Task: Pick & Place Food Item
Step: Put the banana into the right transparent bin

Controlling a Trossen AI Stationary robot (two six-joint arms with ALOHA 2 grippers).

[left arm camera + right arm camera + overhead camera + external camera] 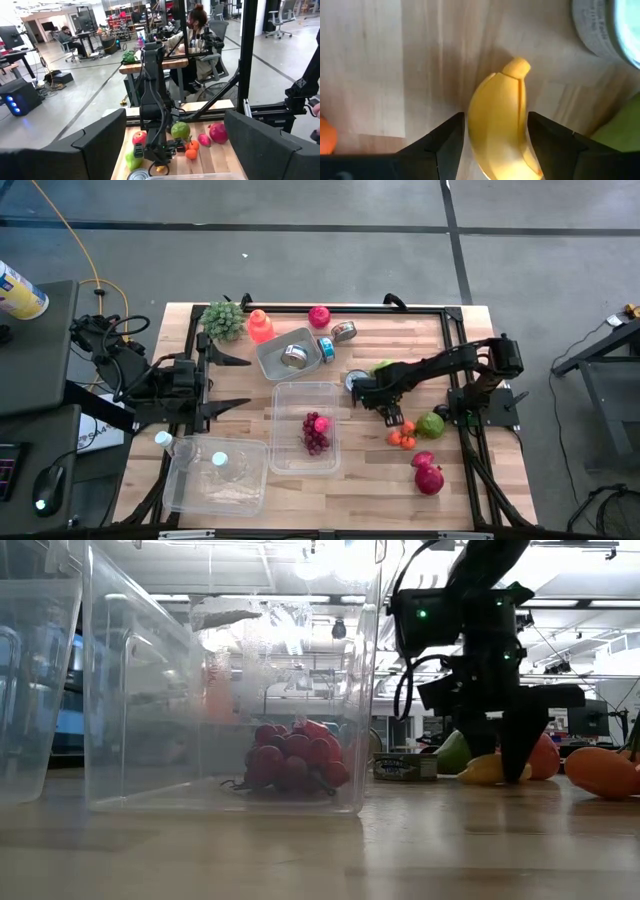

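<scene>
The wooden table (300, 485) carries everything. Largest on it is the clear plastic bin (215, 475) at the near left corner, with two bottle caps showing in it. Just beside it stands a smaller clear container (305, 427) holding a bunch of red grapes (316, 432); the low view shows the same grapes (290, 762) resting on the container's floor. Behind it sits a grey tray (288, 353) with a tin can in it.

The left arm waits at the table's left edge, its left gripper (235, 383) spread wide and empty, well apart from the food.

The right arm reaches in from the right edge, and the right gripper (362, 392) is low over the boards just right of the grape container. In the right wrist view its two dark fingers (445, 140) stand on either side of a yellow banana (501, 122), close against its sides; the banana lies on the wood, and I cannot tell whether it is truly clamped. A tin (605, 27) lies near the banana's tip.

Near the right edge are a green apple (431, 424), small oranges (402, 435) and a pomegranate (428, 476).
</scene>
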